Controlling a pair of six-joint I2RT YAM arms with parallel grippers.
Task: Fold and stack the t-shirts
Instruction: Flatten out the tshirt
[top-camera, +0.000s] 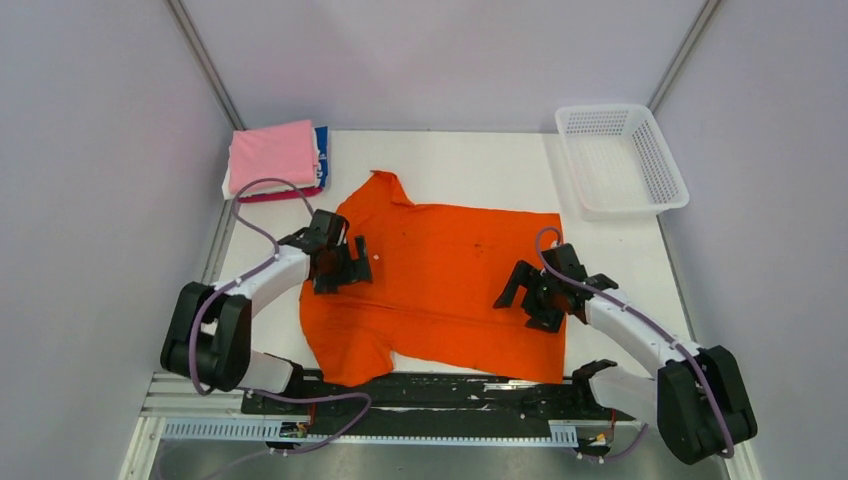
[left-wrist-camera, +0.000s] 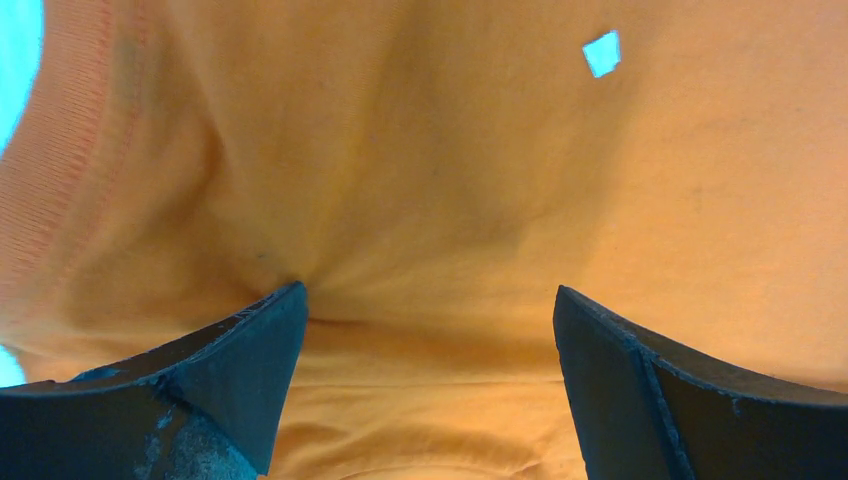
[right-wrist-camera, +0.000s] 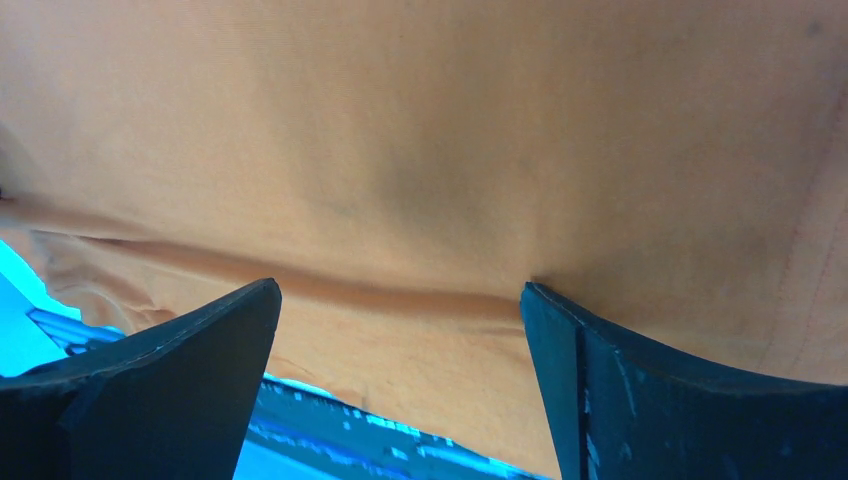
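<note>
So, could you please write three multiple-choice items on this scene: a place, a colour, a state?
1. Where does the folded stack lie on the table? A) far-left corner B) far-right corner C) near edge
2. What colour is its top t-shirt? A) blue B) pink C) red
3. How are the left pincer and right pincer over the orange t-shirt? A) both shut B) both open C) one open, one shut
Key: 1 A, top view shows it far left; 2 B, pink lies uppermost; 3 B, wrist views show wide gaps.
</note>
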